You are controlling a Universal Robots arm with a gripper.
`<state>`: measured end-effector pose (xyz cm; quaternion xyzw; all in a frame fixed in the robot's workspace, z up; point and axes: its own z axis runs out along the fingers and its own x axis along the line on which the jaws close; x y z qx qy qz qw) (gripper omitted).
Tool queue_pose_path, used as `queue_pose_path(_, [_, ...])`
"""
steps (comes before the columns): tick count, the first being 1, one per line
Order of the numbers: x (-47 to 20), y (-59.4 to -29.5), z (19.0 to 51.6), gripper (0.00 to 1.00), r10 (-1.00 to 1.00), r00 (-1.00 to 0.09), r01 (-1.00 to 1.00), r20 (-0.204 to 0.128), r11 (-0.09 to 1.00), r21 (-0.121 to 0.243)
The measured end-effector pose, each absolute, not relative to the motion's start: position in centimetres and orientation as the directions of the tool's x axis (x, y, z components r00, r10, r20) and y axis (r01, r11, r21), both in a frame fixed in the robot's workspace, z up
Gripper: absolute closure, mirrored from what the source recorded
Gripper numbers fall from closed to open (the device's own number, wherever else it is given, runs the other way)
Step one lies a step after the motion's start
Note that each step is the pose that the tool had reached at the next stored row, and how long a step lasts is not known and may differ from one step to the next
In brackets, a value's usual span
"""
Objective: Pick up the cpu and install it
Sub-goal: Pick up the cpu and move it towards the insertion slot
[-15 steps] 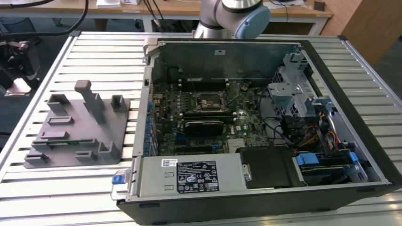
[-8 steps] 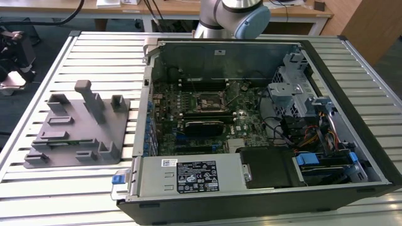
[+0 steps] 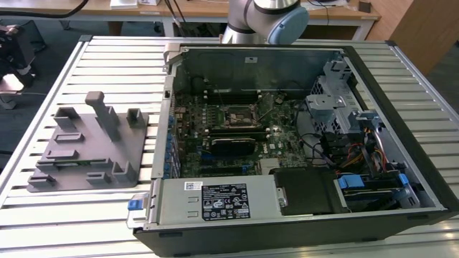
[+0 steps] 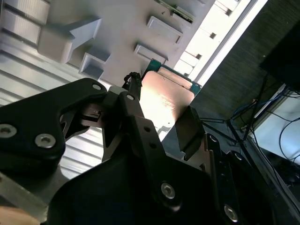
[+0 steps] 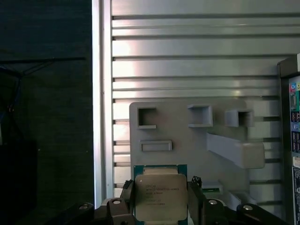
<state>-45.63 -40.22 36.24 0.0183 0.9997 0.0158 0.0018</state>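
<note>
Slatted metal table (image 3: 93,59) bearing an open computer case (image 3: 287,236) across its middle and up to the exterior view's right edge. Grey plastic tray (image 3: 86,145) with upright posts near the table's edge on the exterior view's left, just beside the case. Robot arm (image 3: 265,19) at the far edge of the table, behind the case. Inside the case: motherboard (image 3: 237,102) with a square socket (image 3: 237,117) near its centre, a black ribbed block (image 3: 233,146) just beside the socket, a labelled power supply (image 3: 215,201) along the near wall, a metal drive cage (image 3: 334,102) and coloured cables (image 3: 358,156) toward the exterior view's right. Upright side wall of the case between the tray and the motherboard. In both wrist views, gripper (image 5: 161,200) clenched on the cpu (image 5: 161,187), black fingers (image 5: 196,199) pressed against two opposite sides, pale metal top turned to the first wrist camera, green rim showing around it. Cpu held clear above the tray, tray pockets and a slanted post close beyond it. Table edge and dark floor on one side of the tray, rear panel of the case on the other.
</note>
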Motion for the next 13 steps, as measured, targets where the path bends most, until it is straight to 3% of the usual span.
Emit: queue_pose_path(13, [-45.30, -40.18, 37.18, 0.46, 0.037, -0.999, 0.037, -0.003, 0.999, 0.028])
